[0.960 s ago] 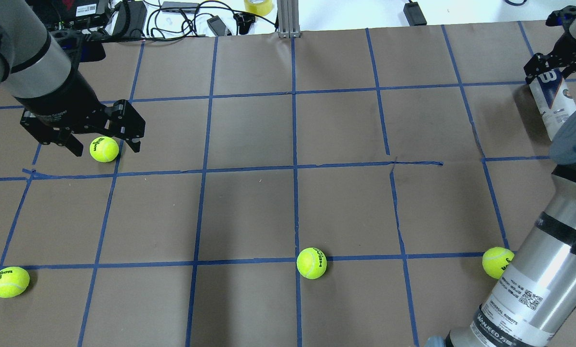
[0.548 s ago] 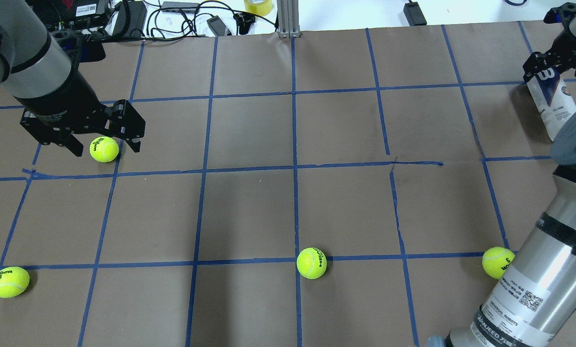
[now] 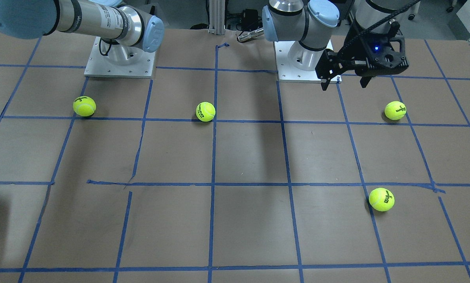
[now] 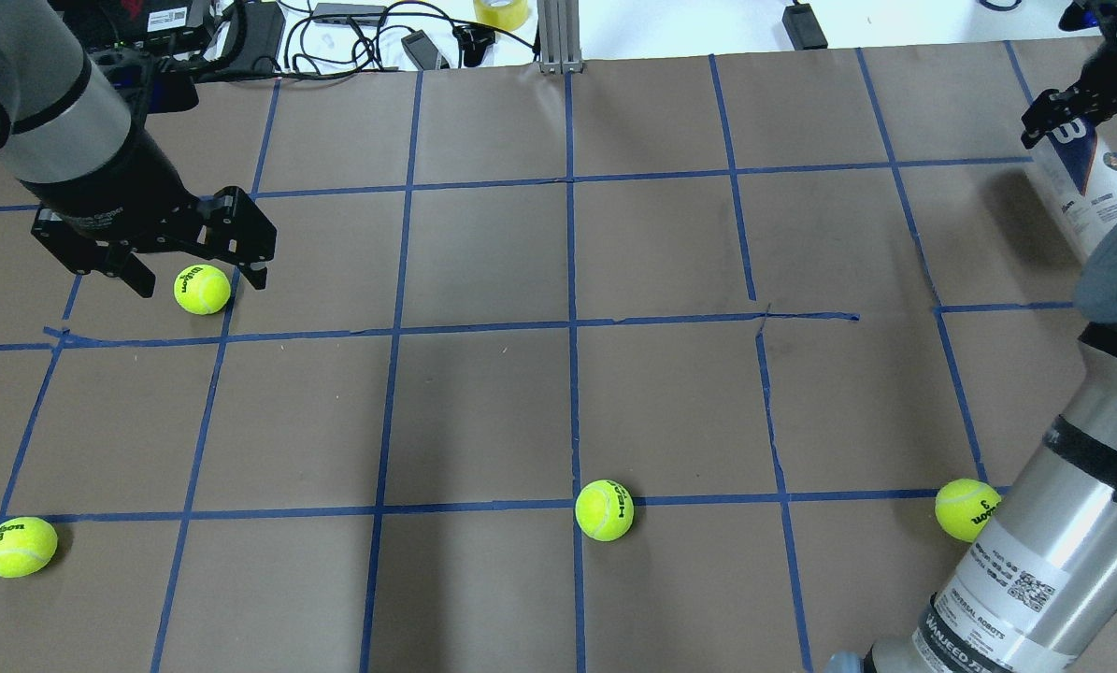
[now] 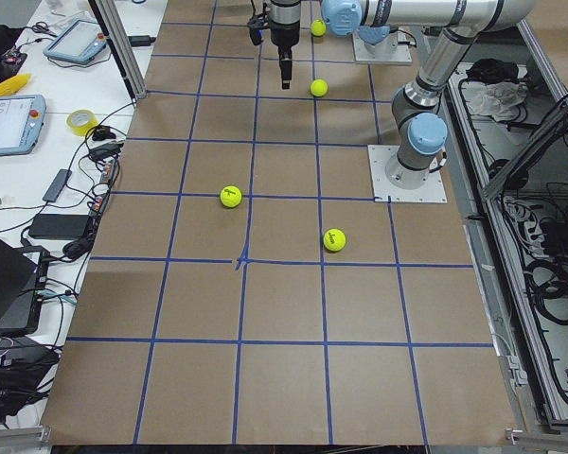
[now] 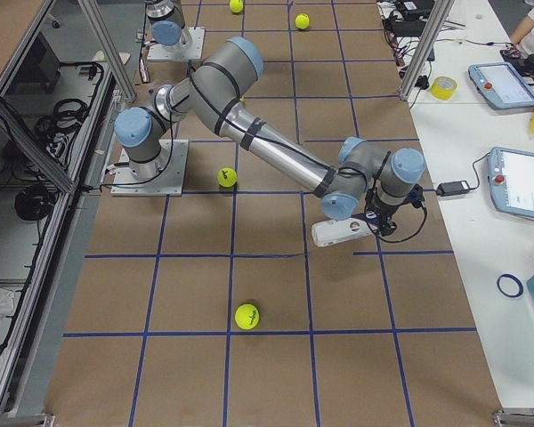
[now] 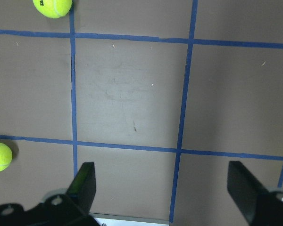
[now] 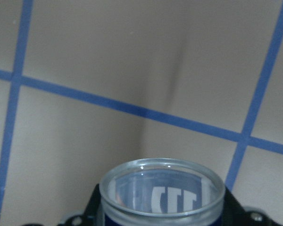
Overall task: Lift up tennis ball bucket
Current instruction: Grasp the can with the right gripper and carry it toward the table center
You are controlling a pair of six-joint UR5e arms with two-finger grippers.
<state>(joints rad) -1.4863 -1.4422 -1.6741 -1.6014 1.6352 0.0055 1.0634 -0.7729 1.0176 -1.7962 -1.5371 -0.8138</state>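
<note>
The tennis ball bucket point(image 4: 1084, 192) is a clear tube with a white and navy label and a white "W". It hangs tilted at the table's far right, above the paper. My right gripper point(image 4: 1070, 110) is shut on its labelled end. The right wrist view shows the tube's open rim point(image 8: 162, 187) with the table far below. The exterior right view shows the tube point(image 6: 341, 232) held almost level. My left gripper point(image 4: 198, 269) is open and empty, hovering above bare table. Its fingers point(image 7: 84, 182) stand wide apart.
Three more tennis balls lie on the brown paper: near left point(image 4: 19, 547), near middle point(image 4: 604, 509), and near right point(image 4: 966, 509) beside my right arm. Cables, adapters and a tape roll point(image 4: 502, 11) lie beyond the far edge. Blue tape lines grid the table.
My right gripper has risen with the tube, which has shifted up and to the right in the overhead view. My left gripper has risen slightly.
</note>
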